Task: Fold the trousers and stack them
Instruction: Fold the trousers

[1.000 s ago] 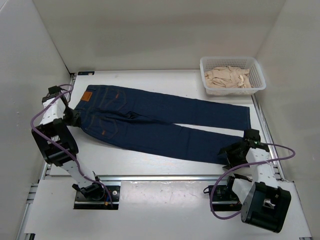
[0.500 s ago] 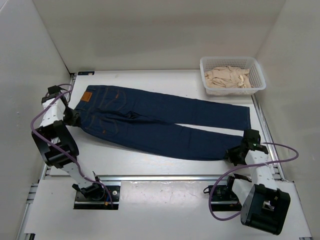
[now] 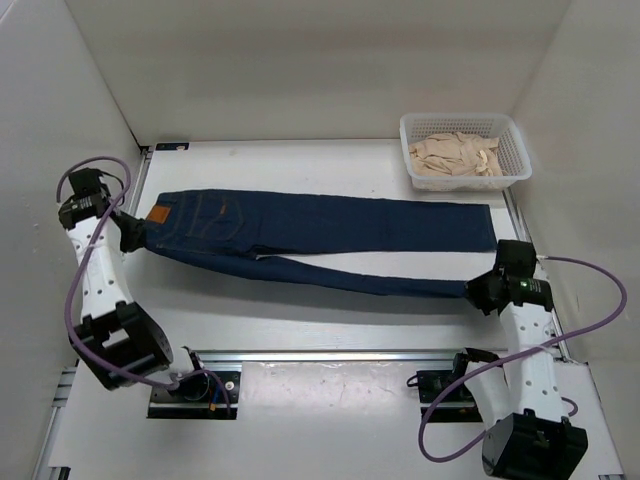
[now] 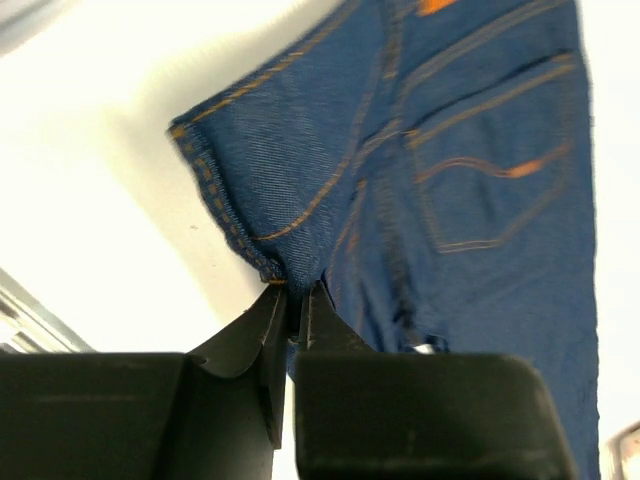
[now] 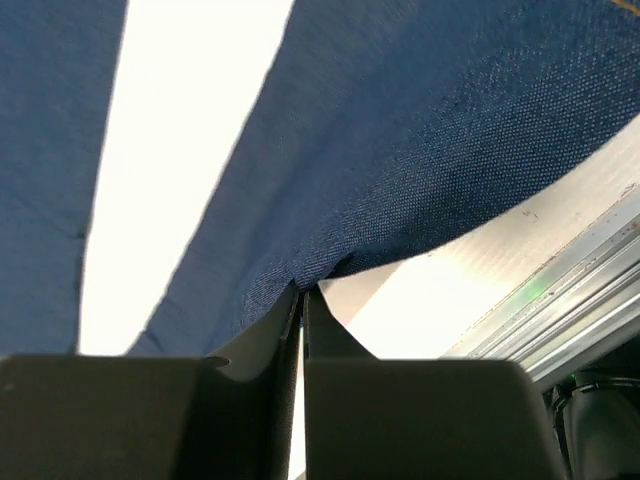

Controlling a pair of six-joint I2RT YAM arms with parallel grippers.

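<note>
Left claw point(image 3: 133, 236) is closed on the trousers point(image 3: 330, 222) at the waistband corner; right claw point(image 3: 482, 293) pinches the near leg hem. Lengthwise fold appears begun; cross folds and stacking remain.

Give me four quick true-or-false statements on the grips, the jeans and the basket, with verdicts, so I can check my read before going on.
1. The left gripper is shut on the waistband end of the trousers. True.
2. The right gripper hangs open above the table. False: it is shut on the hem of the near leg.
3. The trousers lie inside the basket. False: they stretch across the table, and the basket holds beige cloth.
4. The tan patch shows at the left arm's end of the trousers. True.
</note>
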